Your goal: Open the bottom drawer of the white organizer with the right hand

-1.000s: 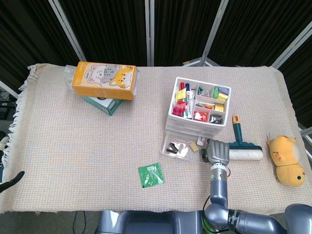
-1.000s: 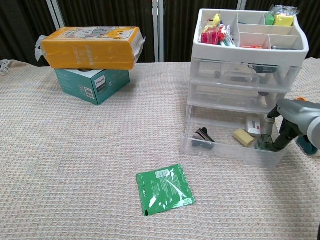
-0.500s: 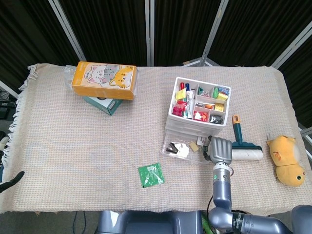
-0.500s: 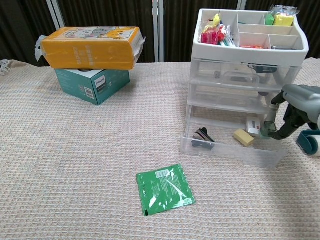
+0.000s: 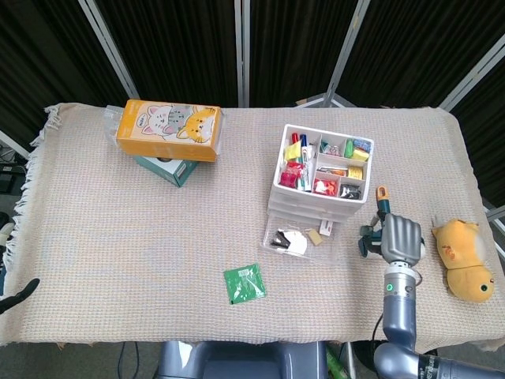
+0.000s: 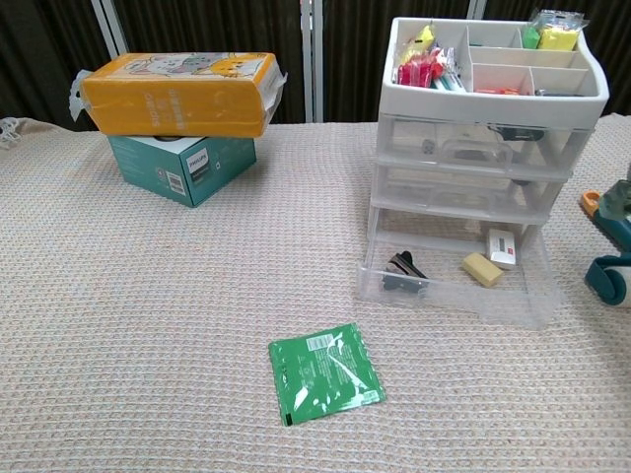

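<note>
Since a second earlier the right hand (image 5: 400,237) had left the drawer (image 6: 456,288) and moved off to the right, so that it hovered over the lint roller (image 5: 384,213), near the plush toy (image 5: 465,260) and apart from the organizer (image 5: 322,174). Its fingers (image 5: 371,234) were curled in, and whether they closed on anything could not be told from above. In the chest view only a sliver of the hand (image 6: 617,209) showed at the right edge.

That bottom drawer stood pulled out toward the front of the counter (image 5: 118,237), with black clips (image 6: 401,271), a tan block (image 6: 481,268) and a small white box (image 6: 502,247) lying in it. It had stayed pulled out as before. The two drawers above it were closed, and the top tray held small coloured items in compartments.

A green packet (image 6: 323,371) lay flat on the counter in front of the organizer and to its left. At the far left an orange box (image 6: 177,93) rested on a teal box (image 6: 180,164).

Only a dark tip of the left hand (image 5: 20,291) showed at the left edge of the head view, too little to tell how its fingers lay.
</note>
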Controlling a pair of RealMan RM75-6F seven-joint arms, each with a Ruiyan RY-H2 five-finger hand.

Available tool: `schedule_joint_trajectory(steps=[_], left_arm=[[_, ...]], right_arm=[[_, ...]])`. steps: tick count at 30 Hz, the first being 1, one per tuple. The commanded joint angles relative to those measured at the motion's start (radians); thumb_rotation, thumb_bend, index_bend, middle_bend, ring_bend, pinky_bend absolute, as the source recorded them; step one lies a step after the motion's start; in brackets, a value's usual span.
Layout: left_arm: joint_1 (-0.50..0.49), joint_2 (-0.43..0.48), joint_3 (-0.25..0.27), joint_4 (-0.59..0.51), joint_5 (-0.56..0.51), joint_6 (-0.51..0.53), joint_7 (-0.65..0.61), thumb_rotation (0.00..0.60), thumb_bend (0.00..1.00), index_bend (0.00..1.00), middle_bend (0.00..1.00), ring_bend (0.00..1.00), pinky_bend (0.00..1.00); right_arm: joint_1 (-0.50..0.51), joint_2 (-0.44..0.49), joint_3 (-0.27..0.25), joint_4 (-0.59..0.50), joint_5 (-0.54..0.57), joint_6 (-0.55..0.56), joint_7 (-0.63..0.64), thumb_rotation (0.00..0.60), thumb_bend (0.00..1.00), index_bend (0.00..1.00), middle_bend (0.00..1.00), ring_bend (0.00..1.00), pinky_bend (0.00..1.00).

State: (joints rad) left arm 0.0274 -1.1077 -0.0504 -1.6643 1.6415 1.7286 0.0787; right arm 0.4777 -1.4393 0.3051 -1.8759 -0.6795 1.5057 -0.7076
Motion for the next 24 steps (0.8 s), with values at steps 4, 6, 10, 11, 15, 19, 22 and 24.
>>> schedule_joint_trajectory(steps=[4, 6, 10, 11, 15, 19, 22, 24], left_arm=[[0.000, -0.001, 0.000, -0.002, 0.000, -0.002, 0.005, 0.600, 0.05, 0.00, 0.00, 0.00, 0.00], [-0.001, -0.002, 0.000, -0.002, -0.001, -0.003, 0.007, 0.600, 0.05, 0.00, 0.00, 0.00, 0.00], [-0.002, -0.004, 0.001, -0.001, 0.000, -0.006, 0.013, 0.600, 0.05, 0.00, 0.00, 0.00, 0.00], [-0.002, -0.004, 0.001, -0.002, 0.001, -0.006, 0.014, 0.600, 0.05, 0.00, 0.00, 0.00, 0.00], [-0.001, -0.005, 0.001, -0.002, 0.001, -0.006, 0.016, 0.600, 0.05, 0.00, 0.00, 0.00, 0.00], [-0.001, -0.005, 0.002, -0.003, 0.002, -0.006, 0.019, 0.600, 0.05, 0.00, 0.00, 0.00, 0.00], [-0.001, -0.005, 0.001, -0.003, 0.000, -0.007, 0.019, 0.600, 0.05, 0.00, 0.00, 0.00, 0.00], [-0.001, -0.006, 0.001, -0.003, -0.001, -0.008, 0.019, 0.600, 0.05, 0.00, 0.00, 0.00, 0.00]], right_arm=[[-0.027, 0.041, 0.005, 0.074, 0.054, -0.062, 0.049, 0.600, 0.30, 0.60, 0.98, 0.97, 0.75], [-0.031, 0.045, 0.005, 0.093, 0.069, -0.077, 0.058, 0.600, 0.30, 0.60, 0.98, 0.97, 0.75], [-0.036, 0.048, 0.010, 0.152, 0.112, -0.121, 0.083, 0.600, 0.30, 0.60, 0.98, 0.97, 0.75], [-0.038, 0.049, 0.009, 0.167, 0.122, -0.132, 0.086, 0.600, 0.29, 0.60, 0.98, 0.97, 0.75], [-0.040, 0.046, 0.005, 0.207, 0.142, -0.157, 0.095, 0.600, 0.29, 0.59, 0.98, 0.97, 0.75], [-0.041, 0.032, 0.004, 0.258, 0.158, -0.190, 0.121, 0.600, 0.28, 0.58, 0.97, 0.97, 0.75], [-0.042, 0.020, 0.000, 0.291, 0.165, -0.211, 0.134, 0.600, 0.24, 0.55, 0.97, 0.97, 0.75], [-0.043, 0.015, -0.003, 0.306, 0.161, -0.216, 0.142, 0.600, 0.22, 0.54, 0.97, 0.96, 0.75]])
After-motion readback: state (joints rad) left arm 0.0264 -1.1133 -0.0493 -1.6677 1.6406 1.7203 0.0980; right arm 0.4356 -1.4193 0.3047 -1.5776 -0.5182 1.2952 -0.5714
